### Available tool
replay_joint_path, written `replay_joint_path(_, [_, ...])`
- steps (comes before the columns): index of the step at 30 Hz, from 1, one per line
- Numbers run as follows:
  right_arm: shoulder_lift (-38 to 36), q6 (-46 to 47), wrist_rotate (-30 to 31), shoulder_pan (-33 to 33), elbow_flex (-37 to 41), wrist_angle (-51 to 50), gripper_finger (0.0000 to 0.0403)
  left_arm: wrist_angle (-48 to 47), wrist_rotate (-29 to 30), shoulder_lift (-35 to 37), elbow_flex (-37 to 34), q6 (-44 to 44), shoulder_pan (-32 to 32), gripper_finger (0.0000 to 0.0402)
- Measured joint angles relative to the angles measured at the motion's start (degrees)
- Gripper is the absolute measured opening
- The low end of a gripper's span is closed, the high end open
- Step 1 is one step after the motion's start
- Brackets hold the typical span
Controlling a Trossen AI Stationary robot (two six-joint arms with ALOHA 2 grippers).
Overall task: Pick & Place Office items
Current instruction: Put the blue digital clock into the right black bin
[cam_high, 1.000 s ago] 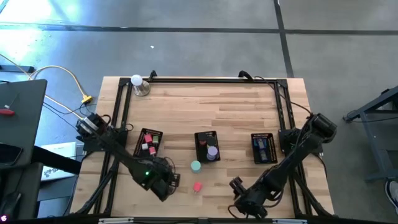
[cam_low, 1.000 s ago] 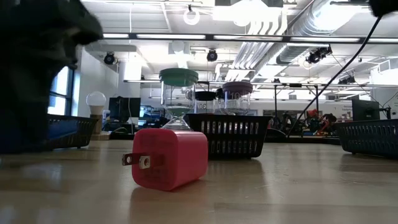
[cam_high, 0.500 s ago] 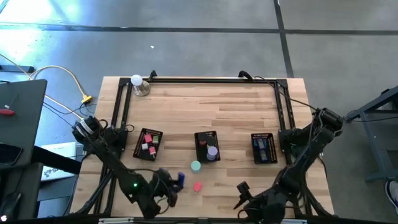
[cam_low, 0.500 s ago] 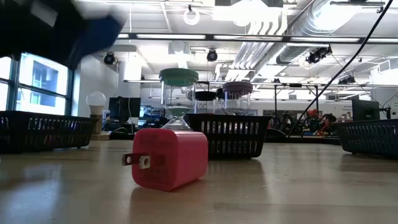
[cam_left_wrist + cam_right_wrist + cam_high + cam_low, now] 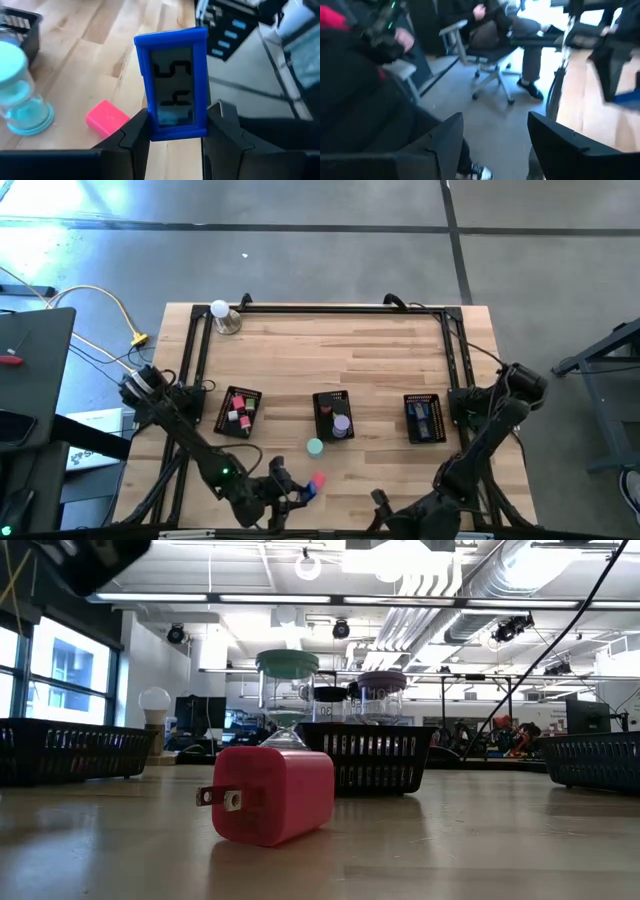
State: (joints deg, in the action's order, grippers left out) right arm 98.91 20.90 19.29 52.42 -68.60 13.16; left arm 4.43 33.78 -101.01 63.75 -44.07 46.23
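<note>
My left gripper (image 5: 175, 131) is shut on a dark blue rectangle with a grey number display (image 5: 172, 82), raised above the table's near edge (image 5: 306, 493), beside a pink plug block (image 5: 318, 479) lying on its side (image 5: 270, 795). A teal hourglass roll (image 5: 315, 446) stands upright behind the block (image 5: 20, 95). Red and pink blocks lie in the left tray (image 5: 238, 412), a purple roll in the middle tray (image 5: 333, 415), and blue rectangles in the right tray (image 5: 425, 418). My right gripper (image 5: 378, 502) is open (image 5: 492, 145) at the near edge, touching nothing. My left gripper pinches the blue rectangle's lower end (image 5: 175, 127) between its two fingers (image 5: 135, 135), one on each long side edge. The rectangle sticks out past the fingertips with its display toward the wrist camera. It is lifted clear of the table.
A white ball on a metal base (image 5: 222, 315) stands at the far left corner. Black frame rails (image 5: 320, 308) run along the far and side edges. Bare wood lies between the trays and the far rail. Beyond the near edge, seated people and chairs (image 5: 495, 75) show.
My left gripper has risen from the table by the left tray and moved toward the near edge and to the right, carrying the blue rectangle lifted clear. In the low view it has climbed from table height to the upper left corner. My right arm has drawn back toward the near edge.
</note>
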Motion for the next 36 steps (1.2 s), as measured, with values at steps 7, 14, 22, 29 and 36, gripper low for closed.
replay_joint_path(7, [2.93,-1.41,1.49,-4.64,0.02,4.22,0.021,-0.81,-5.1,0.0,0.0,8.32,-0.62,0.0145])
replay_joint_path(14, [3.71,0.47,0.09,-10.77,0.09,3.49,0.021,-4.41,-6.07,0.02,0.0,14.07,-0.6,0.0145])
replay_joint_path(22, [3.73,0.34,-4.4,-15.8,0.04,5.54,0.021,-7.97,-4.67,0.02,0.0,14.13,-0.62,0.0145])
replay_joint_path(29, [3.71,-6.63,-3.93,-17.32,0.04,4.14,0.021,-8.09,-4.44,0.02,0.2,14.36,-1.95,0.0145])
replay_joint_path(36, [3.71,-13.65,2.62,-17.49,0.04,2.74,0.021,-10.5,-4.3,0.04,3.79,18.23,-3.42,0.0145])
